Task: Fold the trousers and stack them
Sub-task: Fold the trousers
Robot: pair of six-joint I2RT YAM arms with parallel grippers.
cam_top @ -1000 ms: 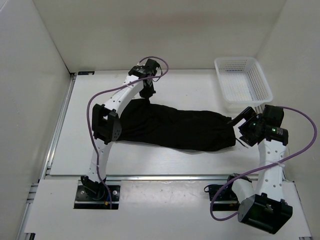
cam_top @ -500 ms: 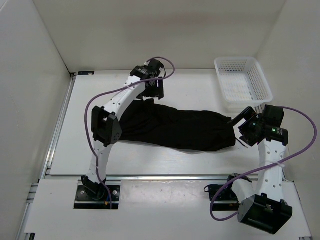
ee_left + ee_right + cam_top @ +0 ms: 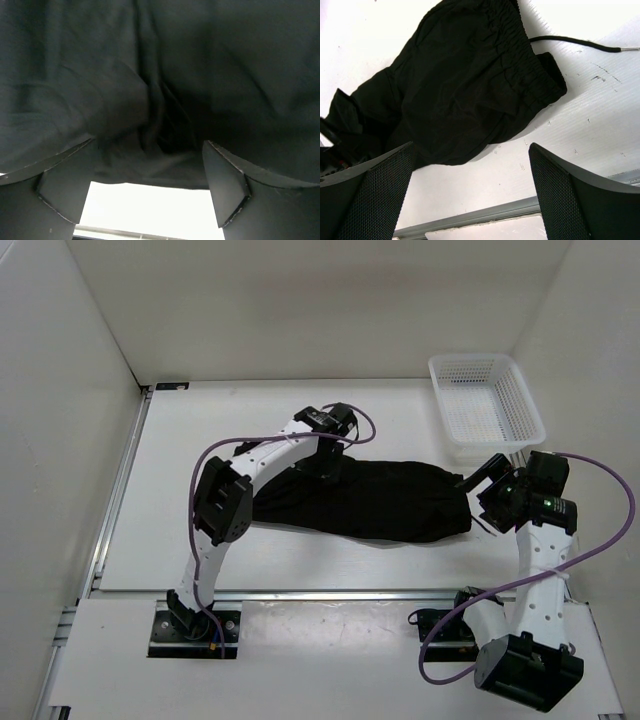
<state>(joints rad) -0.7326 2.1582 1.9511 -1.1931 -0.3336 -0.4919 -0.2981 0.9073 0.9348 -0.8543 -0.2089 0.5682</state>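
Note:
The black trousers (image 3: 400,502) lie lengthwise across the middle of the table. My left gripper (image 3: 331,456) hovers over their back edge, left of centre. In the left wrist view dark fabric (image 3: 150,75) fills most of the frame. There the left gripper (image 3: 149,146) is open, its jaws wide apart with nothing held between them. My right gripper (image 3: 479,494) stands open just off the right end of the trousers. The right wrist view shows the gathered waistband (image 3: 512,55) and a drawstring (image 3: 575,42), with the right gripper (image 3: 470,147) empty over bare table.
A white mesh basket (image 3: 487,405) stands at the back right corner, close behind the right arm. White walls close off the left, back and right sides. A metal rail (image 3: 330,592) runs along the table's near edge.
My left gripper has opened and let go of the fabric. It has swung right and nearer, from the back left corner of the trousers to above them. The right arm has stayed put.

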